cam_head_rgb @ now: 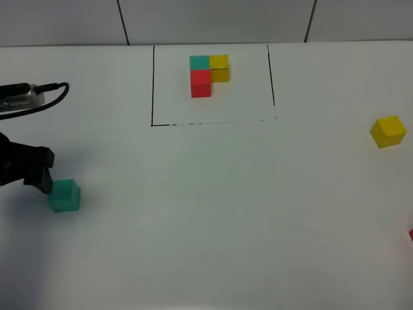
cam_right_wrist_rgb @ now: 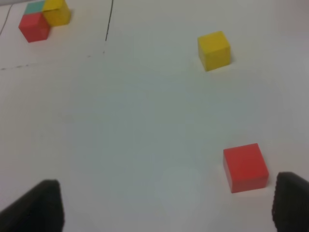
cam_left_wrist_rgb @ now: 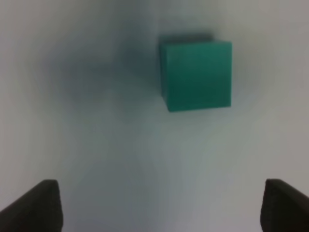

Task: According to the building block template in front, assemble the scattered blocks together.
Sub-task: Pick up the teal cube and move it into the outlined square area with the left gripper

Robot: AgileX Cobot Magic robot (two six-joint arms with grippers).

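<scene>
At lower left of the high view, teal cube point(cam_head_rgb: 64, 196): we judge it light, rigid, smooth; grip across two opposite flat faces. Left gripper point(cam_left_wrist_rgb: 164, 208) just beside it, jaws apart, empty. Yellow cube point(cam_head_rgb: 388, 131) at right edge, red cube point(cam_right_wrist_rgb: 245, 166) lower right. Right gripper point(cam_right_wrist_rgb: 166, 208) likewise apart, empty. Template point(cam_head_rgb: 210, 75), top centre.

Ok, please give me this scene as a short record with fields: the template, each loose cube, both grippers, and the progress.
building block template: teal, yellow and red cubes touching in an L, inside the black frame at the far side of the table
teal cube: loose, near left, just ahead of the left gripper
yellow cube: loose, far right
red cube: loose, near right edge
left gripper: open, empty
right gripper: open, empty
progress: no loose cubes joined yet
</scene>
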